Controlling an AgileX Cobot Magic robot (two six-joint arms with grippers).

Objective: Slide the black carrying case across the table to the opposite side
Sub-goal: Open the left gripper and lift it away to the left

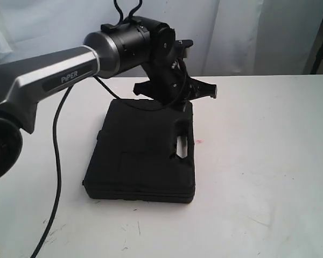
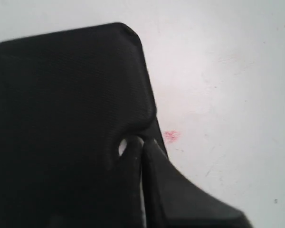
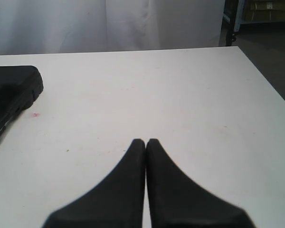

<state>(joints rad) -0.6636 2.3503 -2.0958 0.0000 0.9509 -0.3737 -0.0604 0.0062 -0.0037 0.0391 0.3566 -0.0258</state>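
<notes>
Status: black tool case lies flat on the white table, lid up, with its handle cut-out on the edge that faces the open half of the table. Over that handle side sits the left gripper, fingers pressed together with nothing between them. I read it as a pusher, not a grasp: the case is too wide to pinch, and closed tips give one stiff contact point. In the left wrist view the tips line up with the cut-out, and a sliver of white shows beside them. Can't tell whether they're hooked into it, resting on the lid, or just above it. A tiny pink spot lies just beside the case's handle edge, handy as a travel reference. Well apart from the case on that same side, the right gripper is also pressed together and empty, over bare table, so it's playing no part. My read: the slide is over, with plenty of table left beyond the handle edge.
</notes>
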